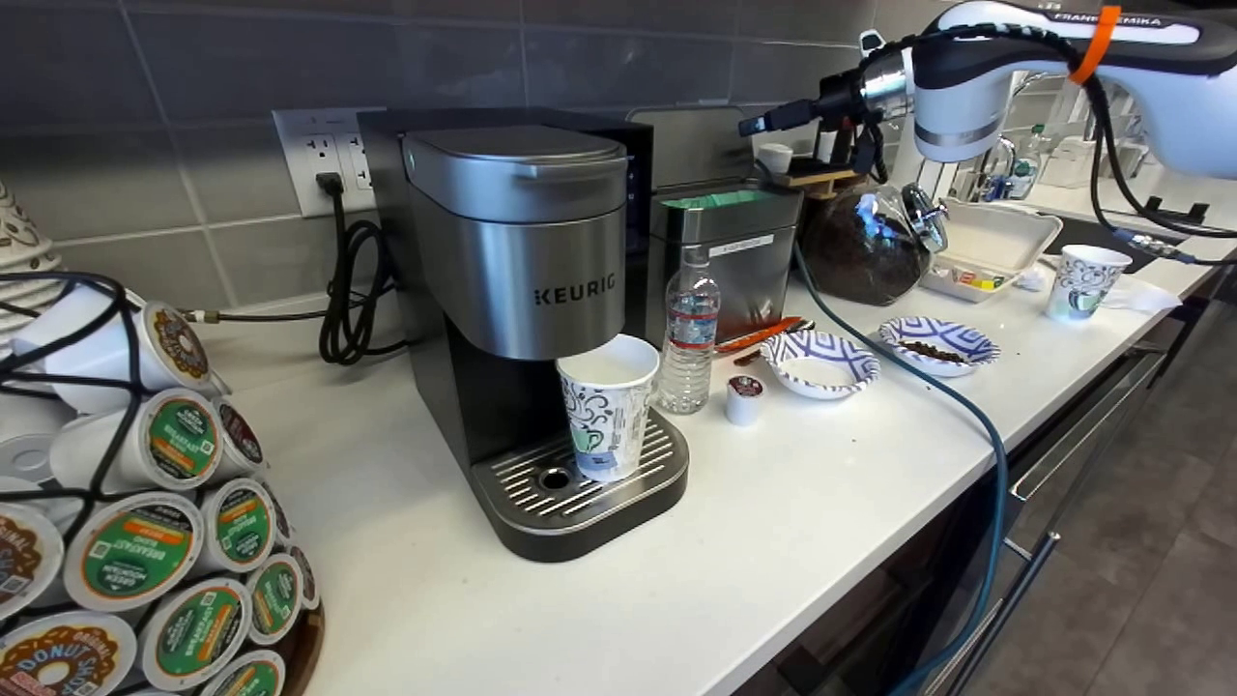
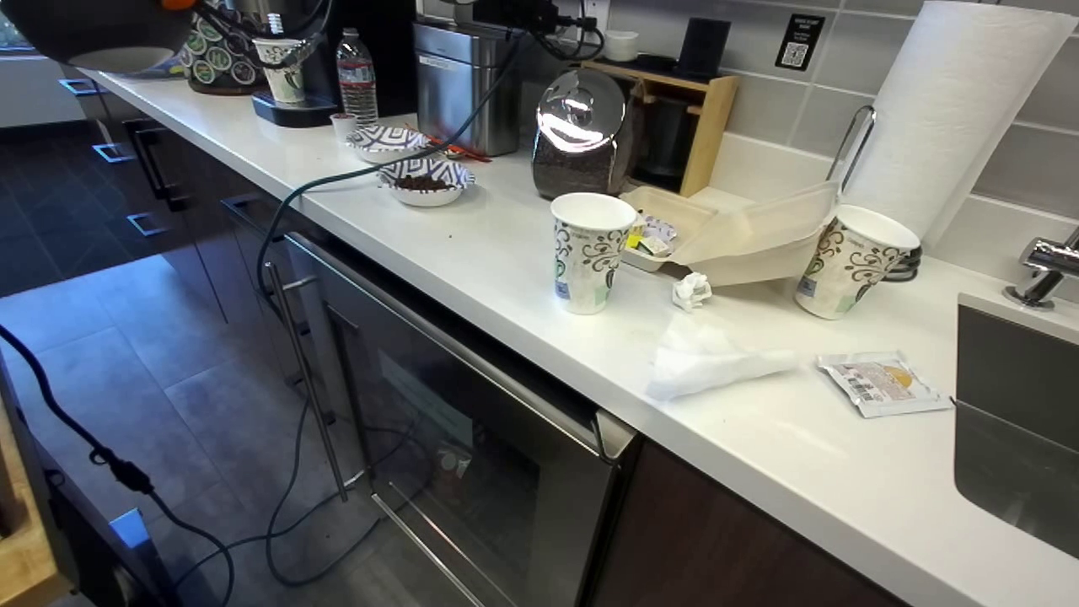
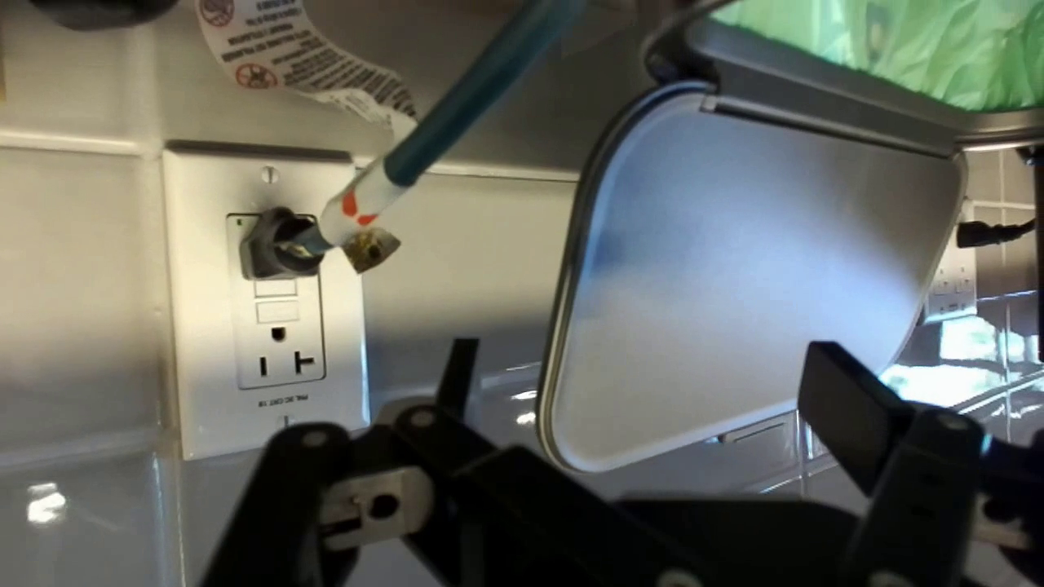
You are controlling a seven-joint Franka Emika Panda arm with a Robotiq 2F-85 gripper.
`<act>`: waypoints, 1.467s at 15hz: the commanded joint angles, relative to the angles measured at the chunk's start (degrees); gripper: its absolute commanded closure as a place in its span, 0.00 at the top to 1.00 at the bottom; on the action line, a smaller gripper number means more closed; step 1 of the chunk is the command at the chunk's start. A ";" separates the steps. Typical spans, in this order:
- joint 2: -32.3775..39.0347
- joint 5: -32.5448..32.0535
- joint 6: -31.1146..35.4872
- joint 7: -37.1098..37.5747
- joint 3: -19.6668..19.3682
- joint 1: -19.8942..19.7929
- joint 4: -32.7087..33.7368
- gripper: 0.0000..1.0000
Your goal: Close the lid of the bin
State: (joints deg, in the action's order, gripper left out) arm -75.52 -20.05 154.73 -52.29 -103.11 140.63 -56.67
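The bin (image 1: 749,271) is a boxy grey metal container with a green liner, behind the bottle beside the coffee maker. It also shows in an exterior view (image 2: 468,88), near the top edge. The lid (image 1: 701,145) stands open, upright at the bin's back edge against the wall. In the wrist view the lid (image 3: 750,277) hangs below the liner, as that picture looks upside down. My gripper (image 1: 749,127) is at the lid's upper side edge, above the bin. In the wrist view my gripper (image 3: 644,355) is open, its fingers spread with nothing held; contact with the lid cannot be told.
The Keurig coffee maker (image 1: 527,251) and a water bottle (image 1: 689,333) stand close to the bin. A glass jar (image 1: 860,246) is on its other side. A teal cable (image 1: 928,382) runs from the wall outlet (image 3: 265,326) past the bin and over the counter edge.
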 commanded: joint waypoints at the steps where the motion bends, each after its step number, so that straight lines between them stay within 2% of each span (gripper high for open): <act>1: -1.59 -1.81 -1.39 -0.50 0.78 0.00 -0.07 1.00; 4: -2.20 -0.67 -5.68 -0.75 2.25 0.01 0.31 1.00; 10: -3.35 1.34 -16.59 -0.44 8.22 -0.61 1.91 1.00; 11: -3.45 1.46 -19.54 0.19 8.24 1.35 5.48 1.00; 12: -2.53 2.63 -21.12 1.07 7.35 1.21 5.75 1.00; 13: -2.53 1.37 -22.35 3.05 8.25 -0.60 4.03 1.00; 16: -1.60 0.43 -25.27 7.71 6.96 -0.37 6.06 1.00; 22: 3.49 -0.82 -24.99 21.43 -0.79 -3.60 1.78 1.00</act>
State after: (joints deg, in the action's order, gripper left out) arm -74.89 -19.60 131.64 -37.80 -100.12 138.75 -52.63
